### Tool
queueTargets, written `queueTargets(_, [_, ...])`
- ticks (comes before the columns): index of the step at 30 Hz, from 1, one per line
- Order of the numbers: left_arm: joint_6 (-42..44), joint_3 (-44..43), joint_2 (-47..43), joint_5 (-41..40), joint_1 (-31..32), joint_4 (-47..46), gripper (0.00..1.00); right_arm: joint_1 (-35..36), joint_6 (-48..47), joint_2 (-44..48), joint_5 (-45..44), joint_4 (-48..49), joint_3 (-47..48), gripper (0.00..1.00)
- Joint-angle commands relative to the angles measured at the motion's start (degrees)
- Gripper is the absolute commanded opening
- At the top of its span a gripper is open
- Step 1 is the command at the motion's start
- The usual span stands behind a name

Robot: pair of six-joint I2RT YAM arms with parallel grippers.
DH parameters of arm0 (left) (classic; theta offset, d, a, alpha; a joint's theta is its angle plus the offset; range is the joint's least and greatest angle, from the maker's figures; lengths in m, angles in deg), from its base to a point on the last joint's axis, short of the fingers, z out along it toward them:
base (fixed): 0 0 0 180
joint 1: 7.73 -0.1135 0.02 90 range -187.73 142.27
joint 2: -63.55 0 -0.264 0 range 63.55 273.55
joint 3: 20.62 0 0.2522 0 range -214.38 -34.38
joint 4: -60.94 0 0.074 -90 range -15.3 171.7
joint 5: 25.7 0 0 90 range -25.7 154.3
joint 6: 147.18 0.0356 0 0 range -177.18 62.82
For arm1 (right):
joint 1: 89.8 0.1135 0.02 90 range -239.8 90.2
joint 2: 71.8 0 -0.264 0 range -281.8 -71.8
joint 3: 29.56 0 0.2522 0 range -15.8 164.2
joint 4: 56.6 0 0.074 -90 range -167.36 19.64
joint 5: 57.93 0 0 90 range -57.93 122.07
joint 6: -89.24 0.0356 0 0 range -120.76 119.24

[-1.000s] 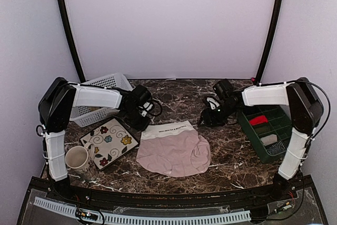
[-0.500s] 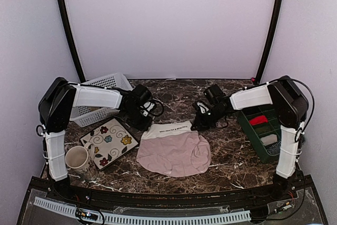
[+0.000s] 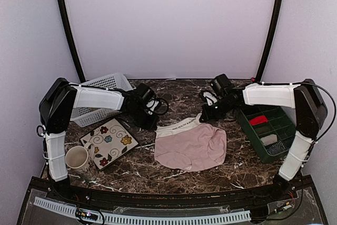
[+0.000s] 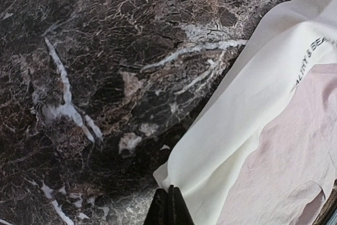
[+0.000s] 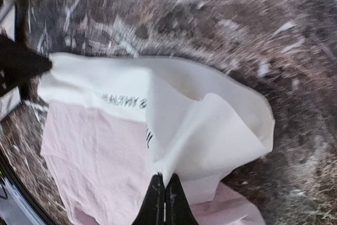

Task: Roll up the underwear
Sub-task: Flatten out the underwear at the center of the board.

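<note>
Since a second ago the pink underwear (image 3: 192, 148) has slid right, with the left gripper (image 3: 154, 125) and right gripper (image 3: 203, 118) each clamped on its cream waistband (image 3: 179, 126) corners.

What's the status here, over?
Left fingers shut on underwear waistband corner; right fingers shut on opposite corner. Underwear spread, unrolled. Plate, bin stand apart.

The tabletop (image 3: 179, 96) looks like dark polished marble, smooth with white veins. The underwear (image 3: 192, 148) is soft matt pink cloth, its cream waistband (image 3: 179, 126) smoother. The basket (image 3: 102, 84) is white latticed plastic; the mug (image 3: 79, 165) looks glazed ceramic.
</note>
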State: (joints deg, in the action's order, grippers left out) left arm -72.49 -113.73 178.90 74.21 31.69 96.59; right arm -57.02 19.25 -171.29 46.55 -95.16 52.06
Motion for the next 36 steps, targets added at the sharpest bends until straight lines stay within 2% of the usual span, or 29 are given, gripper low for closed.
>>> queueTargets(1, [-1.79,0.54,-1.89,-0.86,-0.13,0.47,0.0,10.17,-5.93,-4.46,-7.65,-9.21,6.05,0.02])
queueTargets(3, [-1.51,0.76,-1.88,-0.89,-0.06,0.99,0.0,15.01,-7.89,-4.25,-6.25,-11.14,7.33,0.1])
queueTargets(5, [-1.31,0.82,-1.97,-1.18,-0.1,1.34,0.0,17.06,-8.59,-1.8,-1.18,-10.64,5.29,0.23])
queueTargets(8, [-1.21,0.97,-2.19,-1.56,-0.13,1.5,0.0,15.28,-7.68,5.57,6.11,-6.83,-0.99,0.5])
queueTargets(10, [-1.14,1.07,-2.23,-1.39,-0.09,1.41,0.0,12.05,-6.31,10.33,10.21,-2.78,-6.04,0.57])
queueTargets(13, [-0.9,1.04,-2.15,-1.31,-0.06,1.32,0.0,6.22,-2.81,14.07,12.42,3.54,-10.54,0.57])
queueTargets(15, [-0.89,0.96,-2.15,-1.19,-0.21,1.28,0.0,3.86,-2.41,13.35,11.82,4.61,-10.4,0.55])
queueTargets(25, [-0.34,0.96,-1.78,-0.18,-0.2,0.83,0.0,5.67,-11.21,-2.83,12.98,-1.46,4.19,0.47])
queueTargets(31, [-0.75,1.03,-1.71,0.37,-0.22,0.52,0.0,6.92,-11.58,-8.57,9.57,-3.51,9.31,0.48])
queueTargets(36, [-1.1,1.34,-1.71,0.2,-0.15,0.22,0.0,5.25,-11.61,-9.25,7.06,-3.64,9.85,0.56])
